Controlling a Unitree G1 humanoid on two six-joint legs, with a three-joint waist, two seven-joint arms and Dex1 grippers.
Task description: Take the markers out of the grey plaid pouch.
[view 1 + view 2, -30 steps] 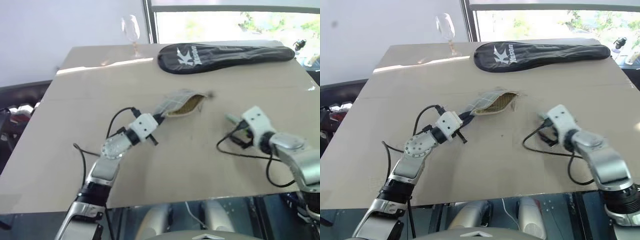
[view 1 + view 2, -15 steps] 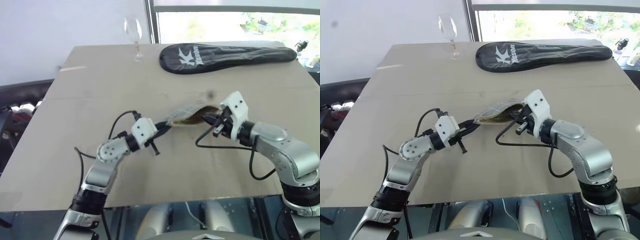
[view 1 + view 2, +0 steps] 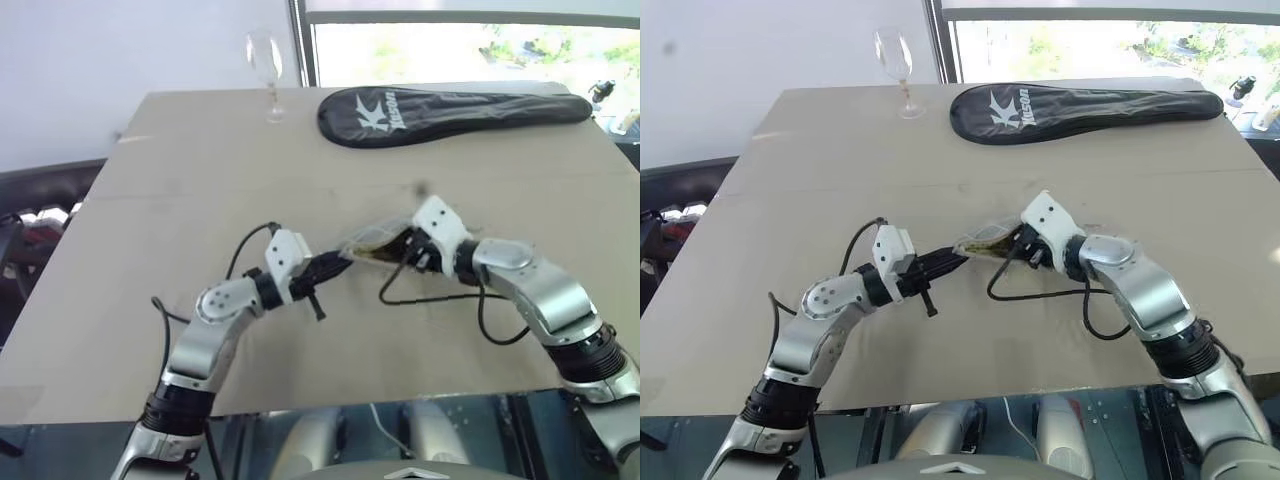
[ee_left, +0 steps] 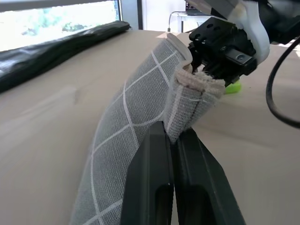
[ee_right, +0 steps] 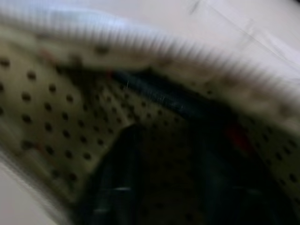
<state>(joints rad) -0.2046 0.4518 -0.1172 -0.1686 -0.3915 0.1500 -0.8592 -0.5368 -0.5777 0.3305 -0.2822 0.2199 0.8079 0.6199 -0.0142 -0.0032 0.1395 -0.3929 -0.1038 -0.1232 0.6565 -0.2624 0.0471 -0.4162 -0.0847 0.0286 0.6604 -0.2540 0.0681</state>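
The grey plaid pouch (image 3: pixel 372 241) lies mid-table, lifted at one end. My left gripper (image 3: pixel 338 268) is shut on that end's hem, its black fingers (image 4: pixel 154 178) pinching the fabric (image 4: pixel 136 108). My right gripper (image 3: pixel 405 252) is pushed into the pouch's open mouth. In the right wrist view its dark fingers (image 5: pixel 117 187) stand apart against the dotted tan lining (image 5: pixel 42 108), with a reddish marker's bit (image 5: pixel 236 136) beside one finger. A lime green marker (image 4: pixel 233 86) lies on the table just behind the right gripper.
A long black racket cover (image 3: pixel 450 112) lies across the table's far right. A wine glass (image 3: pixel 264 60) stands at the far edge. Black cables loop beside both wrists, one (image 3: pixel 430 298) lying on the table in front of the pouch.
My right gripper swung left from the table's right side and entered the pouch mouth. My left gripper rolled and drew the pouch slightly back toward me.
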